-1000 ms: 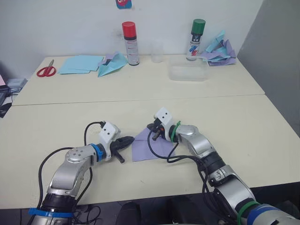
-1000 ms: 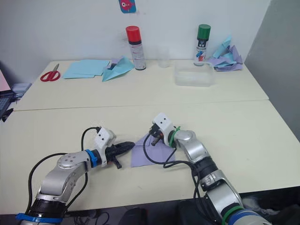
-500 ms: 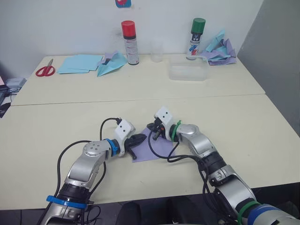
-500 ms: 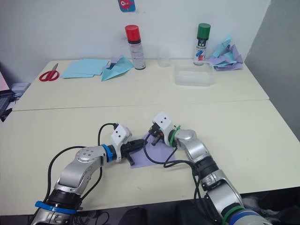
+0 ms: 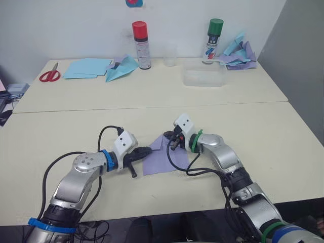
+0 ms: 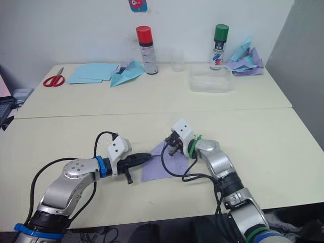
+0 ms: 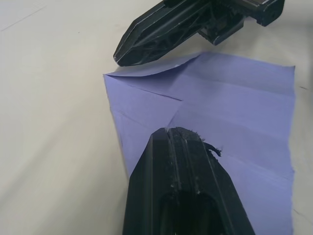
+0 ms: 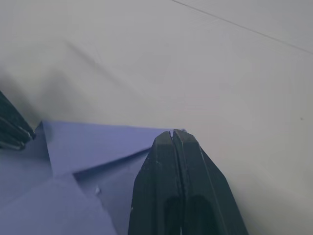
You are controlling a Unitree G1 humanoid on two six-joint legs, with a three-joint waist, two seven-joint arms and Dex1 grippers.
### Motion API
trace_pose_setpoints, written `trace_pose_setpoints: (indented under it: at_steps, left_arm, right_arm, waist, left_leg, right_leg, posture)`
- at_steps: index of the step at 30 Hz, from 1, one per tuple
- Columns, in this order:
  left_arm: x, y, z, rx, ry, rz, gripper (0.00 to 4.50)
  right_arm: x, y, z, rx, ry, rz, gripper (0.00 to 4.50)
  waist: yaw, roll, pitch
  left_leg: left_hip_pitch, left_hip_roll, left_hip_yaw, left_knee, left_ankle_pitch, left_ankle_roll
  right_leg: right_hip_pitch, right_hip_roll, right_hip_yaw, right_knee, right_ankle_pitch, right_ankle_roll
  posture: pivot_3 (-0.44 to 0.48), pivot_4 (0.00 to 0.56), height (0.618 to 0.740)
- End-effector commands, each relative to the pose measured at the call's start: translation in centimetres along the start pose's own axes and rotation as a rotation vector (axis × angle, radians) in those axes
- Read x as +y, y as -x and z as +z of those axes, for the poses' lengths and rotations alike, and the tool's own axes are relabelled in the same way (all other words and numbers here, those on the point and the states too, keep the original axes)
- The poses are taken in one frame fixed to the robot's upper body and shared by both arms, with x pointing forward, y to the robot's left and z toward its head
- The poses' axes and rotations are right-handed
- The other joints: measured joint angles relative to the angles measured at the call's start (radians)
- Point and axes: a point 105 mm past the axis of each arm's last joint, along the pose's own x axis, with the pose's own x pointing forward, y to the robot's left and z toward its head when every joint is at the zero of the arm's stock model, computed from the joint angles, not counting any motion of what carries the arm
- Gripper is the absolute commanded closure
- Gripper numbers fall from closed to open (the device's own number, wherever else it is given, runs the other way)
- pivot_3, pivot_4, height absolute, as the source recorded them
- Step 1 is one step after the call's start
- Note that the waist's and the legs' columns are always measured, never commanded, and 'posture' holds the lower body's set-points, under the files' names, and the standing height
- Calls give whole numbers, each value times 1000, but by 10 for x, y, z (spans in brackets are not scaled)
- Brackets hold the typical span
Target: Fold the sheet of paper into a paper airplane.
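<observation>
Since 0.5 s ago, left gripper (image 5: 147, 150) has backed off from over the thin pale lavender sheet of paper (image 5: 164, 161) to its left edge, fingers together, tip on that edge, probably pinning it. Sheet lies on the cream table (image 5: 76, 126), lower centre of the head views, its far-left corner folded inward as a slightly raised flap, faint creases across it. Right gripper (image 5: 167, 137), fingers pressed together, sits at the far corner, which is lifted and curling, likely a corner fold under way. No airplane shape yet.

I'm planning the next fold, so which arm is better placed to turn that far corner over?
Likely the right: the right gripper sits shut at the sheet of paper's lifted far corner; the left gripper rests at its near-left edge.
</observation>
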Motion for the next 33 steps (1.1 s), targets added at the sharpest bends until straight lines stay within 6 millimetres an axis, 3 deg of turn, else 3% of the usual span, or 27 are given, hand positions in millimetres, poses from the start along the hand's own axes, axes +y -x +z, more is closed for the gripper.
trace_pose_setpoints:
  at_steps: [1,5,6,13,21,33]
  left_arm:
    - [0,-4,1,17,-101,23,4487]
    - [6,-8,3,-4,-152,64,4487]
    - [6,-8,3,-8,-151,61,3980]
    - [8,-5,0,-2,-188,61,1933]
    - [17,-9,8,-39,-216,125,1933]
    - [27,7,19,-125,-182,242,1933]
  right_arm:
    - [8,3,7,-21,14,31,4500]
    - [10,5,0,4,8,30,4500]
    - [11,6,-1,6,7,30,4500]
    - [17,4,-6,22,-6,39,4500]
    - [19,1,-5,19,-20,35,4500]
    - [18,3,-6,25,-22,32,4500]
  waist:
    - [1,0,0]
    - [2,0,0]
    - [2,0,0]
    - [2,0,0]
    - [2,0,0]
    - [3,0,0]
  left_leg:
    - [0,0,0,0,0,0]
    - [0,0,0,0,0,0]
    - [0,0,0,0,0,0]
    - [0,0,0,0,0,0]
    - [0,0,0,0,0,0]
    - [0,0,0,0,0,0]
  right_leg:
    - [0,0,0,0,0,0]
    - [0,0,0,0,0,0]
    - [0,0,0,0,0,0]
    - [0,1,0,0,0,0]
    - [0,1,0,0,0,0]
    - [0,1,0,1,0,0]
  posture:
    - [0,150,740]
    - [0,150,740]
    - [0,150,740]
    - [0,150,740]
    - [0,150,740]
    - [0,150,740]
